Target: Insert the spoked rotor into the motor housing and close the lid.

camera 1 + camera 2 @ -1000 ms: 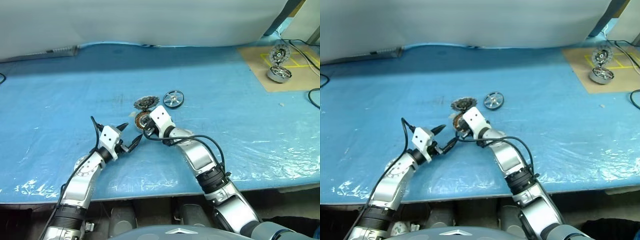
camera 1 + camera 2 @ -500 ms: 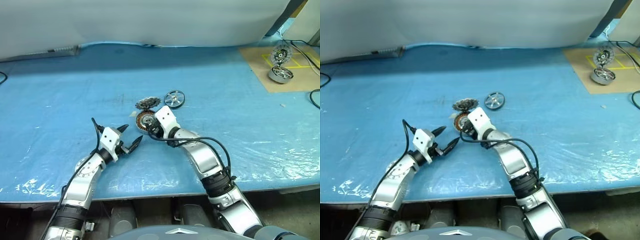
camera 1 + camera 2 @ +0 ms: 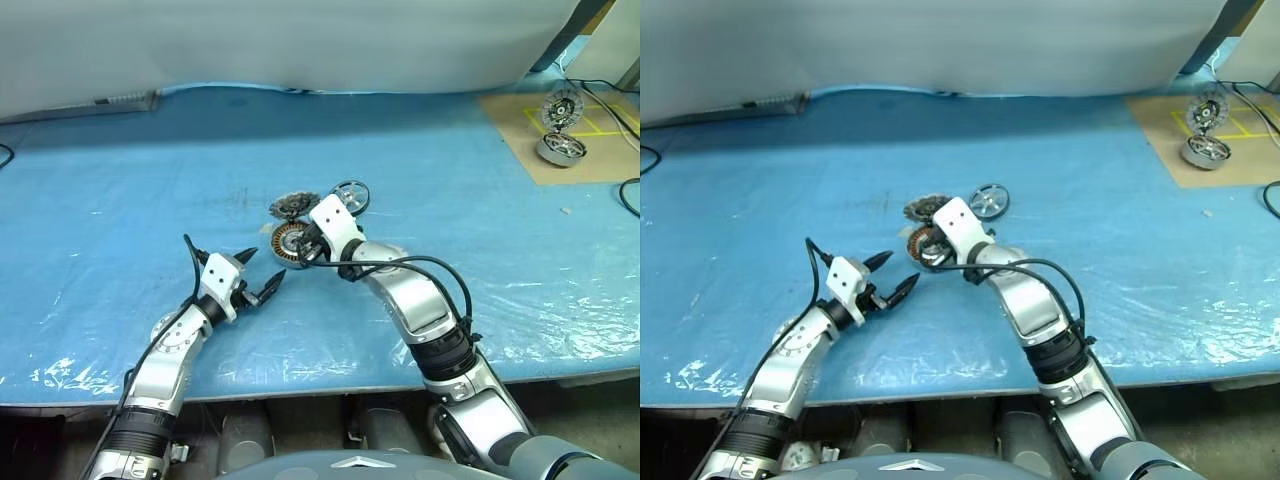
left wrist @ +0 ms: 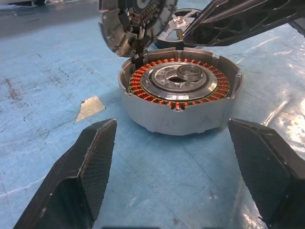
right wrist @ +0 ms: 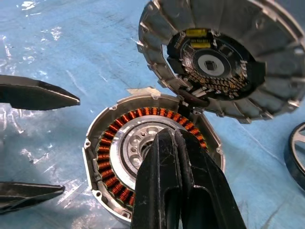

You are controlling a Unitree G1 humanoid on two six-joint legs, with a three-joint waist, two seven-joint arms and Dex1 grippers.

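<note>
Blue plastic-covered worktop [image 3: 120, 190], pale wall behind it.

Motor housing [image 4: 180, 95]: shallow round grey puck with a ring of copper-orange windings around a silver centre, sitting flat on the worktop near the middle. No rotor in it; the silver centre and windings are exposed.

Lid [image 5: 217, 57]: round silver-grey disc with ribbed, toothed edge, joined to the housing's far rim and standing tilted open, its inner face with dark electronics turned toward the housing.

Spoked rotor [image 3: 348, 196]: small silver wheel with dark rim and curved spokes, on the worktop just beside the lid, on the robot's right of it, partly hidden behind the right wrist in the left eye view.

Right gripper [image 5: 174, 157]: black fingers pressed together, jaws fully closed with nothing between them. They reach over the housing's open top, tips above the silver centre. Contact with the centre cannot be told.

Left gripper [image 3: 258, 275]: jaws wide apart, empty, level, pointing at the housing from the robot's left, near it but clear of it. In the left wrist view its two textured fingers [image 4: 90, 171] frame the housing.

Far right on the worktop: brown cardboard sheet [image 3: 520, 125] with yellow tape marks, carrying two more silver motor parts [image 3: 558, 148]. Black cables [image 3: 630, 195] at the right edge.
</note>
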